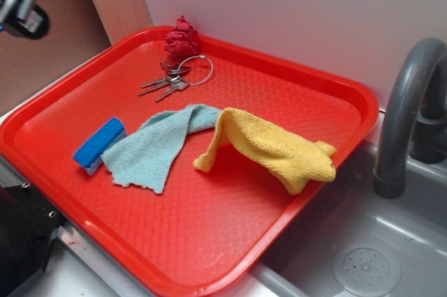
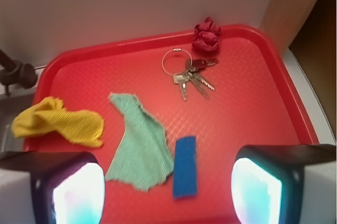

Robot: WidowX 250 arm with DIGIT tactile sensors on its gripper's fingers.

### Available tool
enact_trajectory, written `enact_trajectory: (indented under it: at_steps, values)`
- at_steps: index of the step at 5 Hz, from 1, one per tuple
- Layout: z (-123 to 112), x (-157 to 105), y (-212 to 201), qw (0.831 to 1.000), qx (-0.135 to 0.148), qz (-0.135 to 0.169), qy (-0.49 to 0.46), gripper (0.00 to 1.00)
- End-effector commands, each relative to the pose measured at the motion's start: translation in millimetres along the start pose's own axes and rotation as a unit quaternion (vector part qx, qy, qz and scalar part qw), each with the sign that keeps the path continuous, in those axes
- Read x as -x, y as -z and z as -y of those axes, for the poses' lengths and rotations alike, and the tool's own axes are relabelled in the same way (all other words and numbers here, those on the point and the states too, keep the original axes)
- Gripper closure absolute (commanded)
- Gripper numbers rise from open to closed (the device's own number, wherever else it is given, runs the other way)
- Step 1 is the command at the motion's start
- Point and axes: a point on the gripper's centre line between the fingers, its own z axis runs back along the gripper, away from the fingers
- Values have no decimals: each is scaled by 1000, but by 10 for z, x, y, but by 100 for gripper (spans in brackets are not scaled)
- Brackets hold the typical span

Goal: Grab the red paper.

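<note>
Now my gripper [image 2: 167, 192] hangs wide open and empty; red paper [image 2: 207, 35] sits cornered beyond the keys [image 2: 190, 76].

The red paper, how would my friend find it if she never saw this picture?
Start at the big red tray and go to its far corner by the white wall. There, just behind the bunch of keys, sits the red paper. It is a small, dark crimson crumpled wad shaped like a rose, darker than the tray and unlike the flat cloths.

Crimson red paper [image 1: 182, 37], yellow cloth [image 1: 279, 149]
</note>
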Motion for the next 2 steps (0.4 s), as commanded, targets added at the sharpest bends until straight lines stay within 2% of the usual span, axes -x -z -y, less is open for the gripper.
enact_trajectory:
  at_steps: [1, 2]
  values:
    - [-313, -371, 693, 997, -66, 0, -31, 0]
    - [-456, -503, 1286, 998, -44, -7, -53, 0]
